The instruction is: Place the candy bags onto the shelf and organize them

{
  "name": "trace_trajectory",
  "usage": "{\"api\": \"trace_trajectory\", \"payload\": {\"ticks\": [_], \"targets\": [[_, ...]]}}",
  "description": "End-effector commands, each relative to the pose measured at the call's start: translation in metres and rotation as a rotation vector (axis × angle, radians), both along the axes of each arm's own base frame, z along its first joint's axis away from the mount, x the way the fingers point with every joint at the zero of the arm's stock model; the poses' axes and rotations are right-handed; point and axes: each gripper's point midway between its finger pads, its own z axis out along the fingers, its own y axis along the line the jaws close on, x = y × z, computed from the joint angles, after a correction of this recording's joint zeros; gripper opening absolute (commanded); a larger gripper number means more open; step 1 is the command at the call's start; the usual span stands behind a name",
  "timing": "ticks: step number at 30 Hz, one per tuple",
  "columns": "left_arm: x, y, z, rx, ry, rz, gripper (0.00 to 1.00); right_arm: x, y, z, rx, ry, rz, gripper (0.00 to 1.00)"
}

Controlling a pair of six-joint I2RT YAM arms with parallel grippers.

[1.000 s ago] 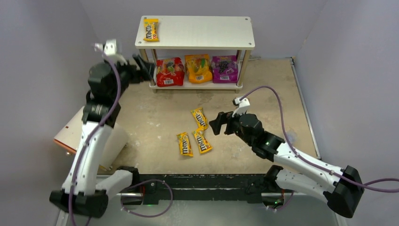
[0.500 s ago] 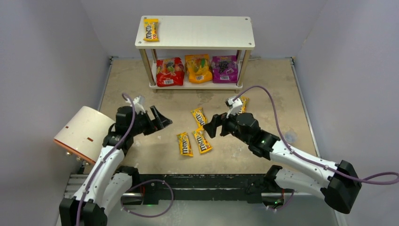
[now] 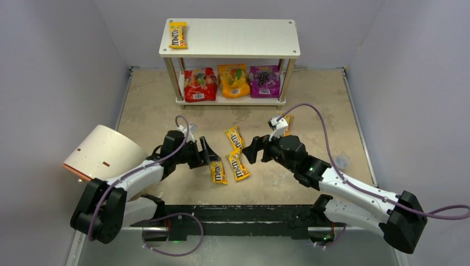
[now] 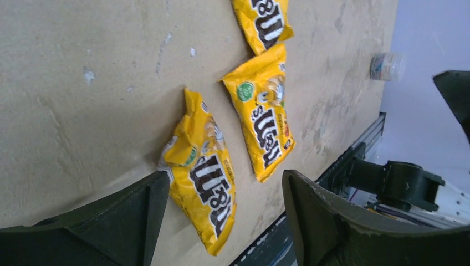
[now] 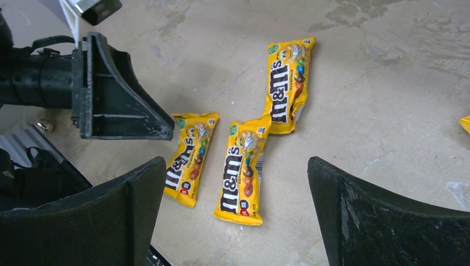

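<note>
As seen from above, the shelf (image 3: 230, 39) carries one yellow packet (image 3: 178, 35) on top; red pouch (image 3: 200, 85), orange pouch (image 3: 233, 81) and purple pouch (image 3: 264, 81) sit on its lower board. Four packets (image 3: 239, 165) lie on the table (image 3: 166, 111) before the shelf.
Left wrist: left fingers (image 4: 100, 227) spread, nearest packet (image 4: 202, 188) in the gap, ungripped.
Right wrist: right fingers (image 5: 111, 221) spread wide, holding nothing.

Soft, even light comes from overhead; shadows on the table (image 3: 155, 105) are faint, and the shelf (image 3: 238, 39) shades its own lower tier. The top view is sharp. In both wrist views my dark fingers (image 4: 354, 221) loom slightly soft, while the yellow packets (image 5: 242, 166) are crisp and faintly glossy.
</note>
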Motion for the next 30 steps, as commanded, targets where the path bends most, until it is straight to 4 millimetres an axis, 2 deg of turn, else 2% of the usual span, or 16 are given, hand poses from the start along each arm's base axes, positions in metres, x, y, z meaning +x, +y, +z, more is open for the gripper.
{"api": "trace_trajectory", "payload": {"ticks": [1,7,11,17,27,30], "targets": [[0.023,0.003,-0.011,0.052,-0.063,0.057,0.75,0.003,-0.001,0.009,0.023,-0.015,-0.021,0.99],[0.024,0.007,-0.032,0.103,-0.031,0.051,0.65,0.002,-0.005,0.009,0.016,-0.021,-0.031,0.99],[0.021,-0.003,-0.031,0.048,-0.034,0.01,0.54,0.003,-0.005,0.008,0.016,-0.019,-0.033,0.99],[0.019,-0.01,-0.036,0.024,-0.018,-0.008,0.48,0.005,-0.004,0.006,0.011,-0.013,-0.037,0.99],[0.018,-0.018,-0.048,0.023,0.012,-0.032,0.16,0.006,-0.005,0.0,-0.007,-0.004,-0.044,0.99],[0.019,-0.023,-0.043,0.006,-0.014,-0.068,0.07,0.006,-0.005,-0.001,-0.014,-0.007,-0.042,0.99]]}}
